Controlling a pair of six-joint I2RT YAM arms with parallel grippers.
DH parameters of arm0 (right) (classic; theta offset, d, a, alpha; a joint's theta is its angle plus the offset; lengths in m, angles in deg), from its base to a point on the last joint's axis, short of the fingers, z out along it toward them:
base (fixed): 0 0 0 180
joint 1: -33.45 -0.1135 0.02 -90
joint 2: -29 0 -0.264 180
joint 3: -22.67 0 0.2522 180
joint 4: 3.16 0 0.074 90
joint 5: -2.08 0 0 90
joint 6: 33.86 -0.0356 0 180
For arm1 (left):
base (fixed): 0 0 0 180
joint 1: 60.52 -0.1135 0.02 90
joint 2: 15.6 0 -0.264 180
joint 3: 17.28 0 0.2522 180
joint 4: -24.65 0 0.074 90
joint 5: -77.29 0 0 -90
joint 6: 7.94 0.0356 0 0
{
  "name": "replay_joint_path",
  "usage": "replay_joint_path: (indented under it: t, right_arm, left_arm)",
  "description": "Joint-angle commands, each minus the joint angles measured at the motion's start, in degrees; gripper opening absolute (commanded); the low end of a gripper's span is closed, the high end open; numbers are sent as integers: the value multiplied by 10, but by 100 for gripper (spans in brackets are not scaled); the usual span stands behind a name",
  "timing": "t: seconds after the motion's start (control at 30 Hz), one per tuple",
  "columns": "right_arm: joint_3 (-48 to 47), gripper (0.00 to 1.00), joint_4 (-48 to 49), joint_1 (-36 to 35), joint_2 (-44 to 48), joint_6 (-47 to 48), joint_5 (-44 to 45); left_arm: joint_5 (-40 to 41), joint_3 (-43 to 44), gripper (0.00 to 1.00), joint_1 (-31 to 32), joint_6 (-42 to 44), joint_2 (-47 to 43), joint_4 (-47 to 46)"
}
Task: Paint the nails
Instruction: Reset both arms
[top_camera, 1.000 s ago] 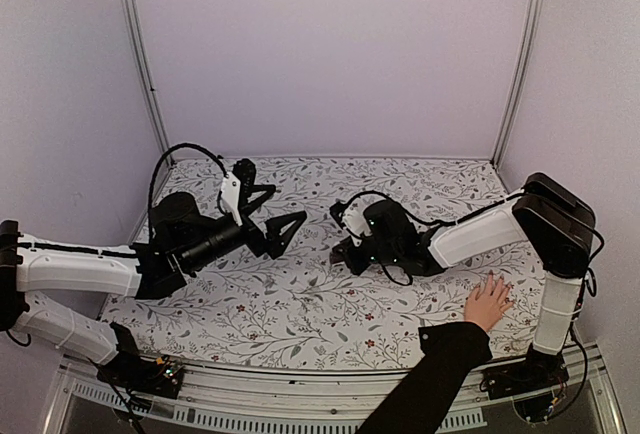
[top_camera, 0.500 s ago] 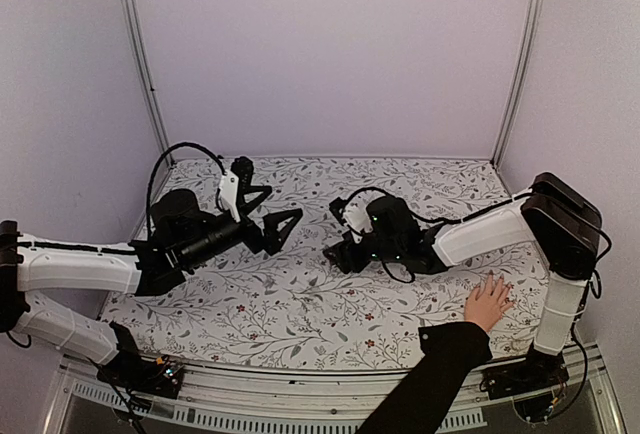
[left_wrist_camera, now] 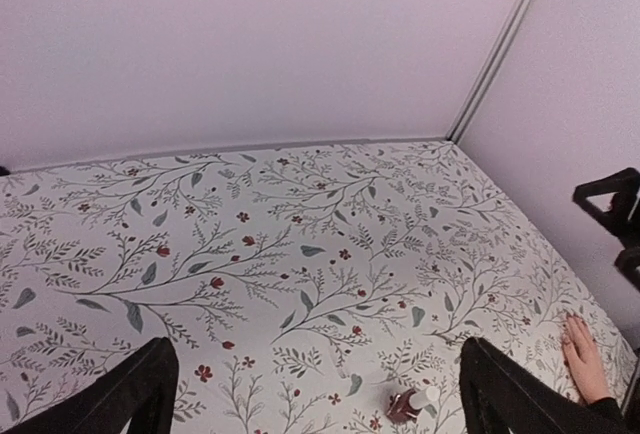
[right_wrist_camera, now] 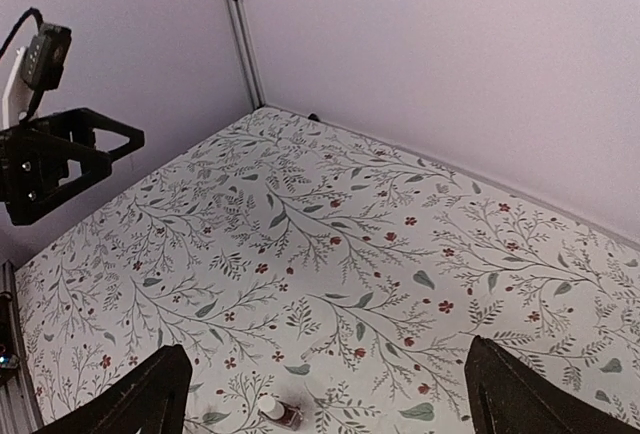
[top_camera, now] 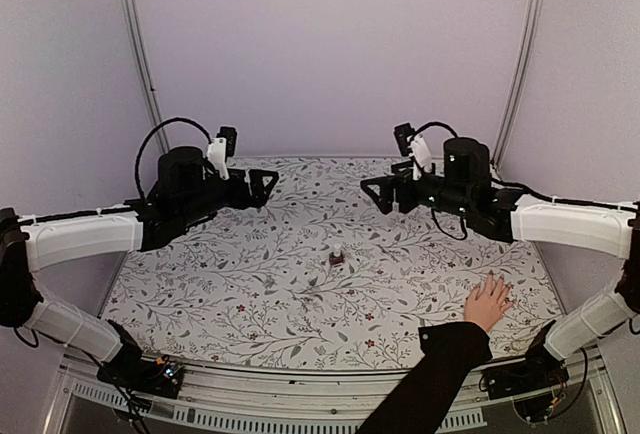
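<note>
A light-skinned hand [top_camera: 488,302] with spread fingers and a black sleeve lies flat on the floral table at the front right. It also shows at the right edge of the left wrist view as the hand [left_wrist_camera: 583,356]. Its nails are too small to make out. A small dark-red bottle [top_camera: 337,257] with a white cap rests alone mid-table, seen as the bottle [left_wrist_camera: 408,404] and the bottle [right_wrist_camera: 278,412]. I cannot tell whether it stands or lies. My left gripper [top_camera: 258,184] and right gripper [top_camera: 378,194] hang open and empty, high over the far half of the table.
The floral cloth [top_camera: 250,284] covers the whole table, with pale walls and metal corner posts [top_camera: 520,64] around it. The black sleeve [top_camera: 430,374] crosses the front edge at the right. Each wrist view shows the other gripper at its side edge.
My right gripper opened, rose from the table's middle and drew back to the far right, leaving the bottle on the cloth. The left arm also pulled back.
</note>
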Motion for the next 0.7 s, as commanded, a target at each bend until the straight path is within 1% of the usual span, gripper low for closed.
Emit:
replay_joint_path:
  t: [0.0, 0.17, 0.23, 0.37, 0.53, 0.67]
  right_arm:
    - [44, 99, -48, 52, 102, -23, -11]
    - [105, 99, -71, 114, 213, -38, -5]
    - [131, 99, -80, 134, 262, -46, -4]
    - [189, 99, -88, 157, 325, -62, -3]
    - [233, 99, -93, 166, 370, -71, 3]
    - [239, 99, -93, 168, 372, -69, 5]
  left_arm:
    - [3, 5, 100, -52, -39, -19, 73]
    - [3, -44, 100, -103, -55, -63, 75]
    - [19, -62, 100, -108, -55, -79, 76]
    - [37, -93, 100, -109, -60, -98, 77]
    - [46, -111, 100, -110, -76, -98, 78]
    - [49, -104, 100, -110, -76, -88, 85]
